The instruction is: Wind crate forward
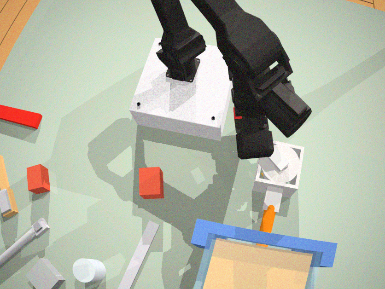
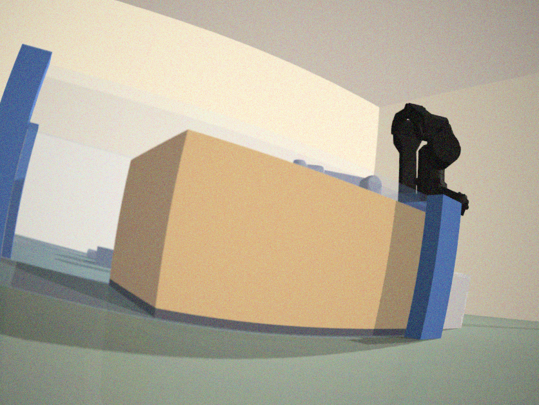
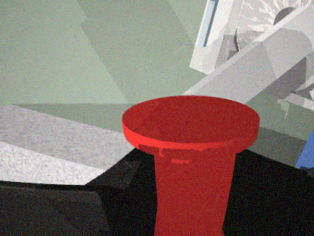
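Note:
My gripper [image 3: 193, 180] is shut on the red knob [image 1: 236, 114] [image 3: 191, 120] of the winch handle. The handle's grey arm [image 1: 277, 158] [image 3: 259, 64] reaches over the white winch [image 1: 300, 164] [image 2: 456, 300]; its square key is hidden. In the top view my wrist covers the fingers. An orange strap [image 1: 268, 219] runs from the winch under the blue frame [image 1: 230, 228] [image 2: 438, 270] to the tan crate [image 1: 258, 267] [image 2: 278, 239]. The crate looks flat. Its front is close behind the frame; the post hides it in the exterior view, and I cannot tell whether they touch.
The white arm base [image 1: 183, 99] stands left of the winch. Two orange-red blocks [image 1: 149, 183] [image 1: 37, 178], a red bar [image 1: 20, 116], a grey bar [image 1: 138, 255], a socket-ended rod [image 1: 18, 245], a grey block [image 1: 44, 273] and a white cylinder [image 1: 88, 270] lie further left.

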You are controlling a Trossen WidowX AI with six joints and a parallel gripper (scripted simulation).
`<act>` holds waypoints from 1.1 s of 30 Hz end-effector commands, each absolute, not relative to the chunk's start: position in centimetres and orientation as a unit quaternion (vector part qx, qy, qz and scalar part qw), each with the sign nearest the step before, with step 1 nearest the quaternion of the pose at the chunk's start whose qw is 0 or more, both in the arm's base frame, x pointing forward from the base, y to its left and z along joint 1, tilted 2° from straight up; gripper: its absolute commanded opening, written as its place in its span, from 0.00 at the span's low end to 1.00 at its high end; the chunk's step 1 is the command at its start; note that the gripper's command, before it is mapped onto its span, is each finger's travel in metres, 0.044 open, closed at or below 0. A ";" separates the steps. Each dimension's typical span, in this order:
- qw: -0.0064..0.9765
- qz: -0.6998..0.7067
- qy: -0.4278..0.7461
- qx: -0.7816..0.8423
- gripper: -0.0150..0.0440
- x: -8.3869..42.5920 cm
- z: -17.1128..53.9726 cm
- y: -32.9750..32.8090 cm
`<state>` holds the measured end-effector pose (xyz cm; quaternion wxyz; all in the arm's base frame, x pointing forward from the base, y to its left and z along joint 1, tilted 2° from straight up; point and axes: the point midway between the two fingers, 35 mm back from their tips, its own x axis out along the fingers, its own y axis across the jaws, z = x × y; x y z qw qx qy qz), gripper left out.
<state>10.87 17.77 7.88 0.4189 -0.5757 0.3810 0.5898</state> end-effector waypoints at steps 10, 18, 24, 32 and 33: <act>0.423 0.576 0.383 -0.585 0.25 12.9 7.9 16.8; 0.423 0.576 0.383 -0.586 0.25 13.8 7.9 16.6; 0.423 0.576 0.383 -0.586 0.25 14.4 7.9 16.4; 0.417 0.590 0.382 -0.577 0.39 13.6 7.9 16.6; 0.417 0.590 0.382 -0.577 0.43 13.6 7.9 16.6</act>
